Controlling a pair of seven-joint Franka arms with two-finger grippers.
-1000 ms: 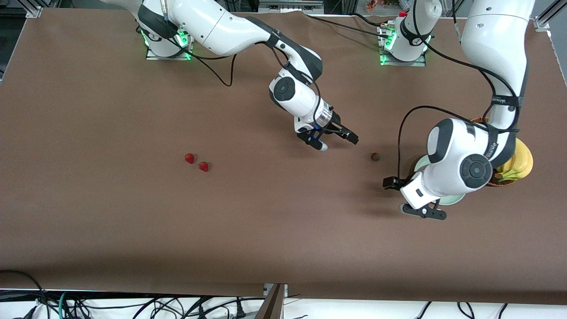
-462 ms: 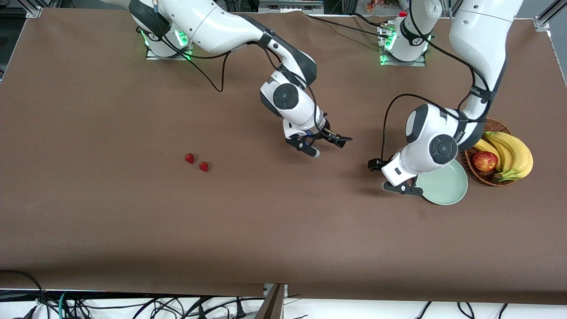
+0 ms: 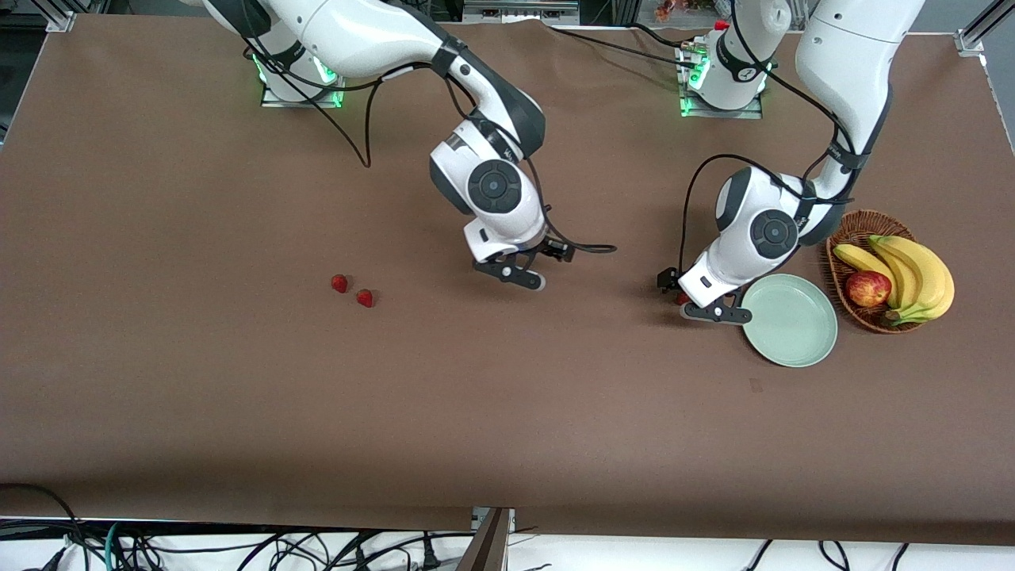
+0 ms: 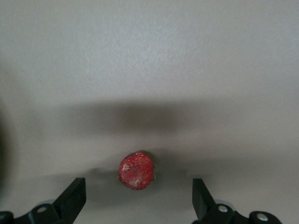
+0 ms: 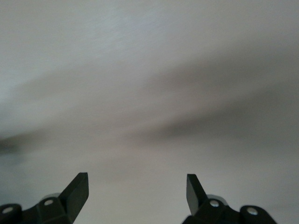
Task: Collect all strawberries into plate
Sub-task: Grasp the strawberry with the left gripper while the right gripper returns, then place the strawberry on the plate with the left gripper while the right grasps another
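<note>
While one strawberry (image 4: pixel 136 170) lies on the brown surface (image 3: pixel 507 412) just beside the plate (image 3: pixel 790 331), the left end effector (image 4: pixel 138 205) hangs over it, spread wide. Two strawberries (image 3: pixel 352 291) lie toward the right arm's end. The right end effector (image 3: pixel 533 266) hangs released over bare surface.

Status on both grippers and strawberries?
Left gripper open over strawberry beside plate. Right gripper open over bare table. Two strawberries loose.
</note>
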